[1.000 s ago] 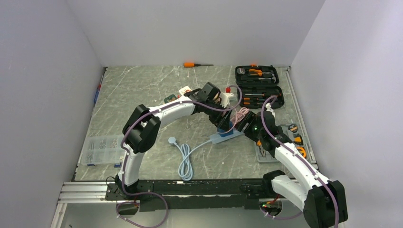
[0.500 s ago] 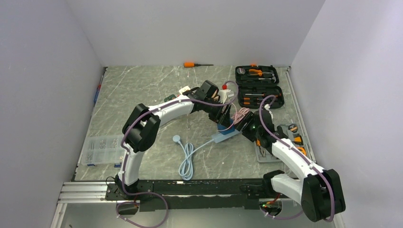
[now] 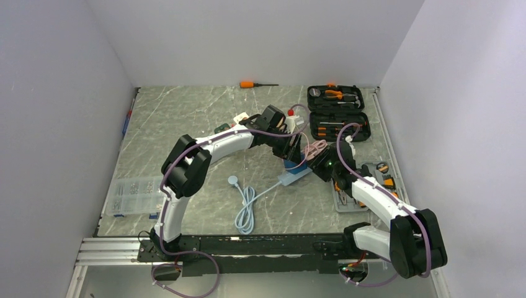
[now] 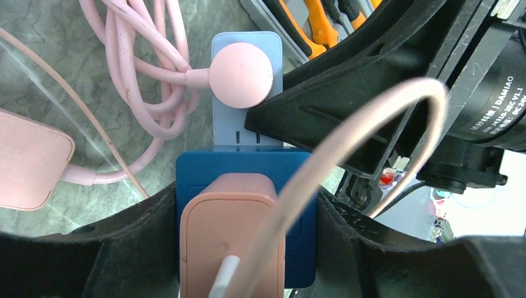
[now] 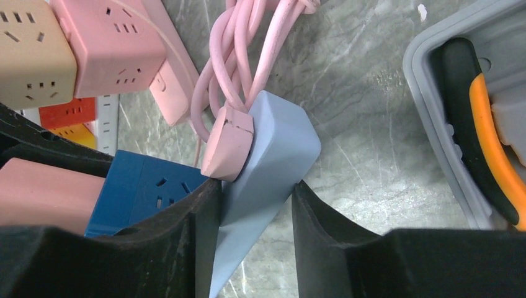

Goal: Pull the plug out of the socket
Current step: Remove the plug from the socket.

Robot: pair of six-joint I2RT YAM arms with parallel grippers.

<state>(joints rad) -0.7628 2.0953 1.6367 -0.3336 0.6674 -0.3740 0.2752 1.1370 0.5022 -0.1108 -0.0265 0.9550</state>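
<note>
The left arm reaches forward and bends right, wrist turned down. The left gripper (image 4: 245,217) clamps the blue adapter (image 4: 248,164), which sits on the power strip (image 5: 273,149) at mid-table (image 3: 186,124). The right arm reaches in low, and the right gripper (image 5: 254,211) pinches the strip's end beside a pink plug (image 5: 228,141).

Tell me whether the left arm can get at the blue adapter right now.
Yes, it looks so: the left fingers sit against both sides of the blue adapter, with nothing between.
</note>
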